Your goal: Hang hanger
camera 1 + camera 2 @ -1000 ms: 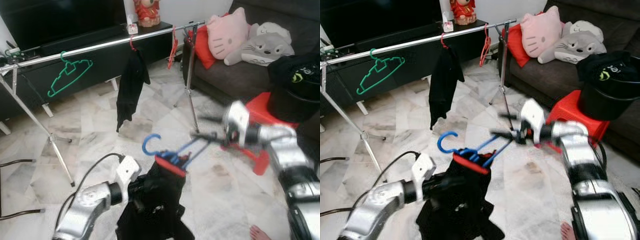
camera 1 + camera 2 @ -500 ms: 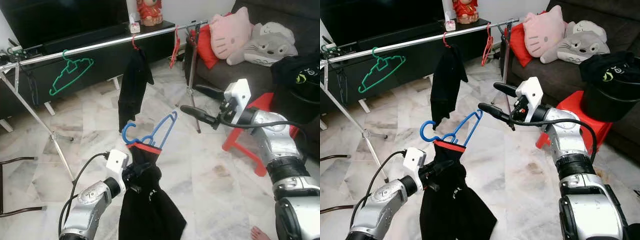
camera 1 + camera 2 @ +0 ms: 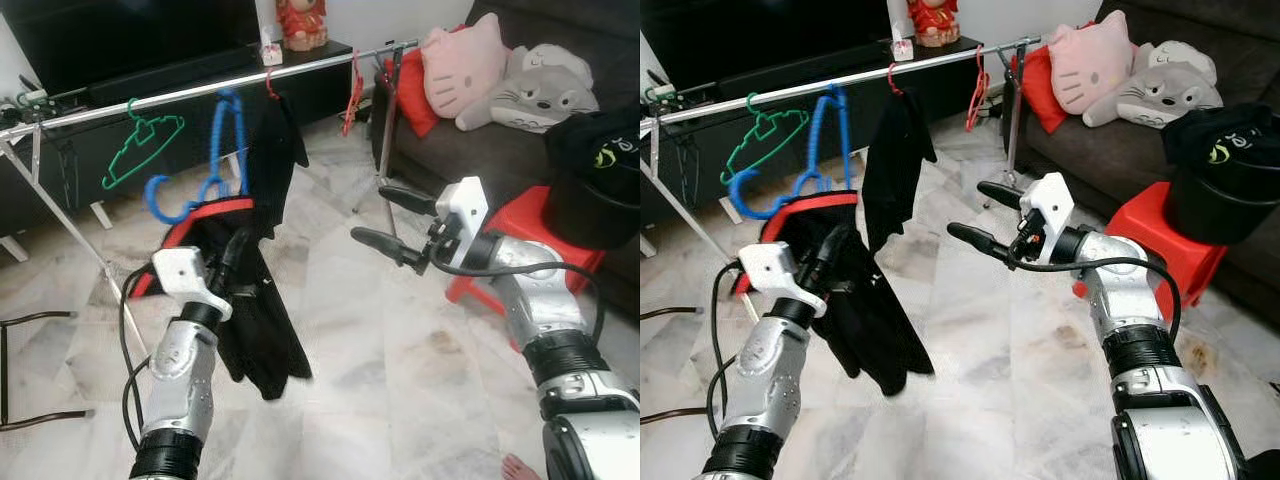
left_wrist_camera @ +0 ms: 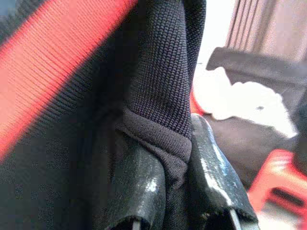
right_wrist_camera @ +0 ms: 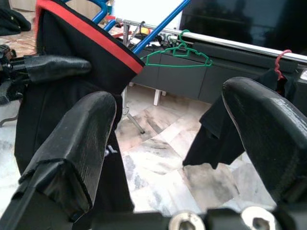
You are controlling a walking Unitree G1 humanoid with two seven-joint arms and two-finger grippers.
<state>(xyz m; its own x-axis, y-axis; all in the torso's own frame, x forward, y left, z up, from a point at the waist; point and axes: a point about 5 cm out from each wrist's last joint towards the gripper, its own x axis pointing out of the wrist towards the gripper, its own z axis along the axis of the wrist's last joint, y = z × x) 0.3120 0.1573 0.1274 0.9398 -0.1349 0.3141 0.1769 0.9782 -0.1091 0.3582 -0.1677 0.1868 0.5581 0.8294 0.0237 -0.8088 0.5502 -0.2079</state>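
Our left pincer, clamped on the black shirt, should bring the blue hanger back down toward the right one so its free arm can go into the shirt. Our right pincer gapes empty.

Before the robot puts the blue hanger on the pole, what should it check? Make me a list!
1. Left gripper holds the shirt: ok, fingers pinch the black cloth.
2. Shirt is on the blue hanger: not ok, one arm sticks out of the red collar.
3. Hook is over the pole: not ok, the hook hangs below it, pointing sideways.
4. Free spot on the pole: ok, there is a gap between the green hanger and the hung black shirt.
5. Right gripper is out of the way: ok, open and apart from the shirt.
6. Hanger steady: cannot tell from these views.
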